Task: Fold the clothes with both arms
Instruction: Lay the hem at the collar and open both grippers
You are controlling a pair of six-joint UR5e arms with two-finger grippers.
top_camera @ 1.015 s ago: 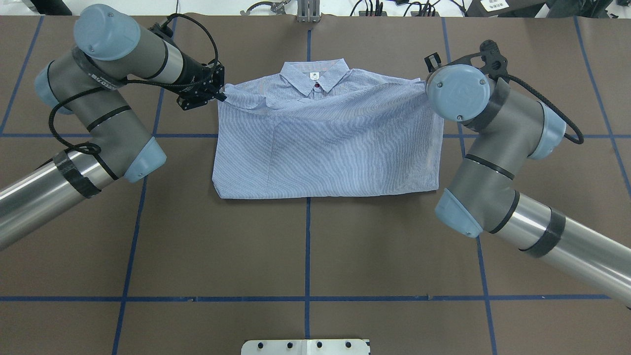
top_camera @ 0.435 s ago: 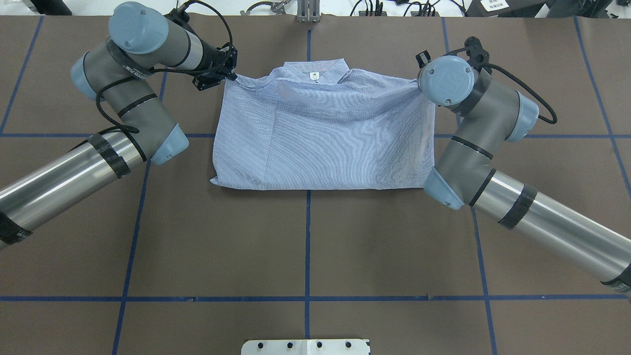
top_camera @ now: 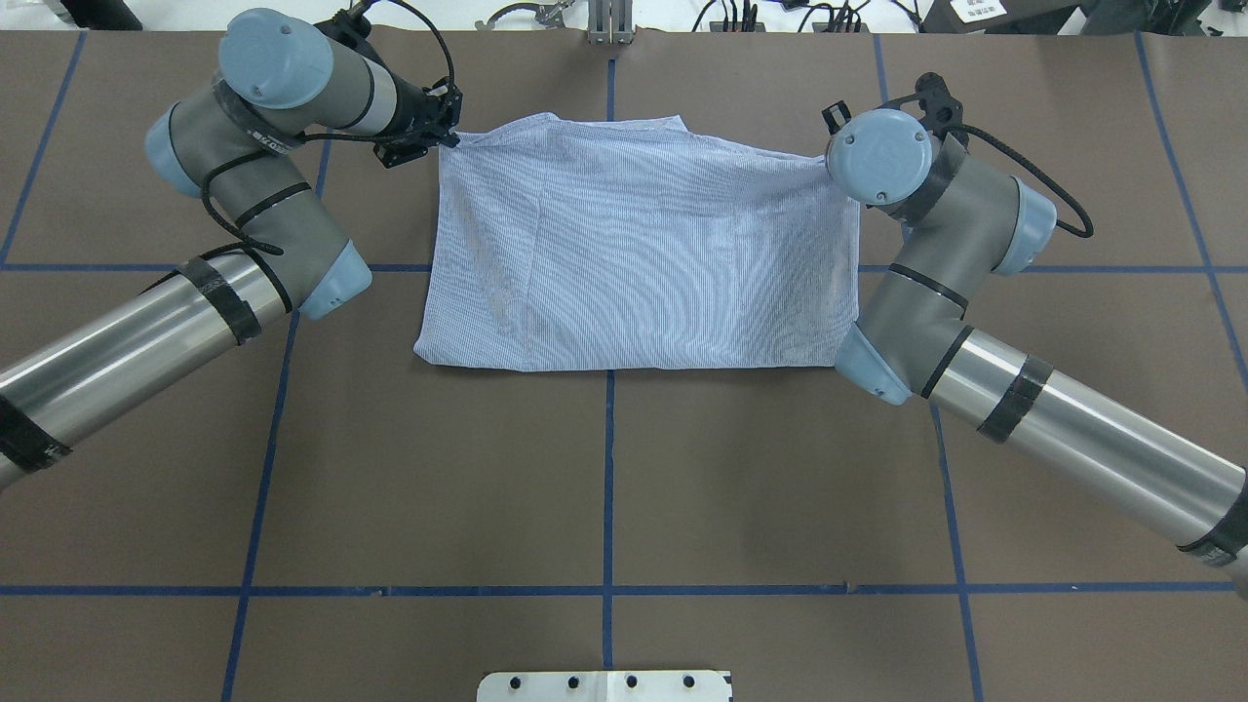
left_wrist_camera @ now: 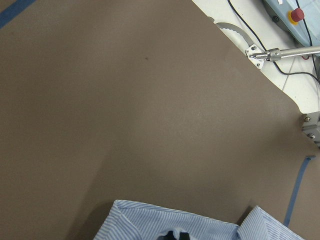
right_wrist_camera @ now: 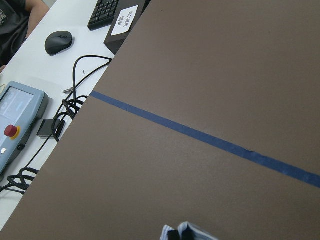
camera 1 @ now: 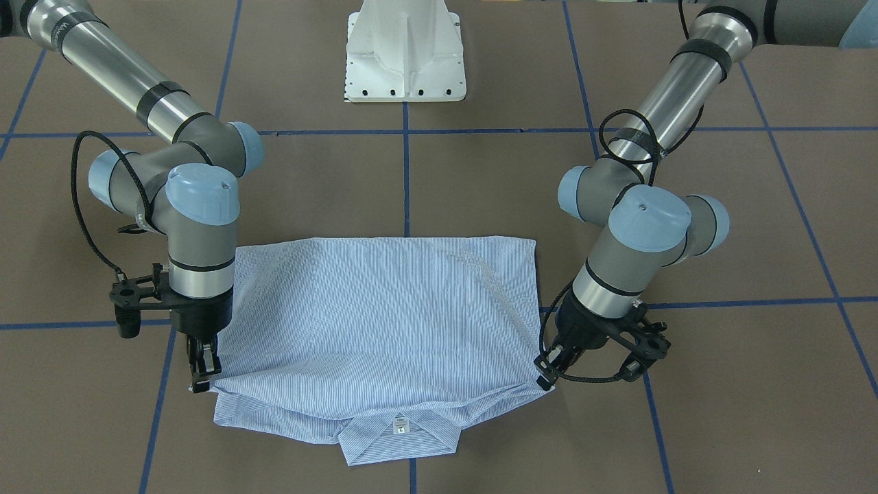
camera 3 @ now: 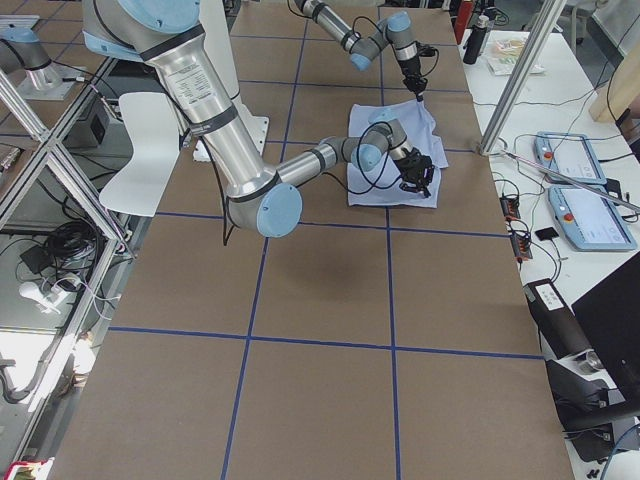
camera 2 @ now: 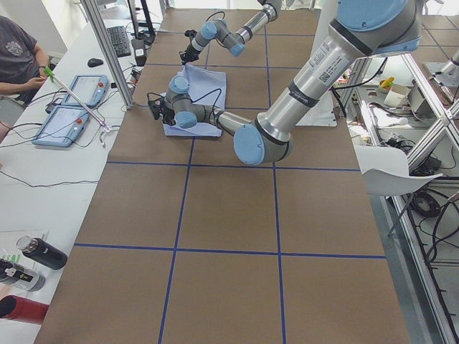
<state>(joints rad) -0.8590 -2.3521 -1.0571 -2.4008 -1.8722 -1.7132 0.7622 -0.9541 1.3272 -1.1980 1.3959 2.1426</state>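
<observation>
The light blue striped shirt lies in the middle of the brown tabletop, doubled over on itself. Its folded crease is on the side nearest the robot and its loose edge is on the far side. The left hand is clamped on one far corner of the top layer. The right hand pinches the opposite far corner, with its fingers narrow around the cloth. In the overhead view the right hand is hidden under its own wrist joint.

The top layer stretches between the two hands and dips slightly in the middle. Seen from the front, the collar with its white label sticks out past that edge, flat on the tabletop. A strip of the lower layer shows on either side of the collar.

The left arm and right arm reach in from either side, each bent at the elbow, with their wrists beside the shirt. Both wrist cameras catch only a scrap of striped cloth at the bottom of their view.

Blue tape lines cross the tabletop in a grid. The white pedestal stands at the robot's side. A teach pendant, a mouse and a keyboard sit on a white bench beyond the far edge.
</observation>
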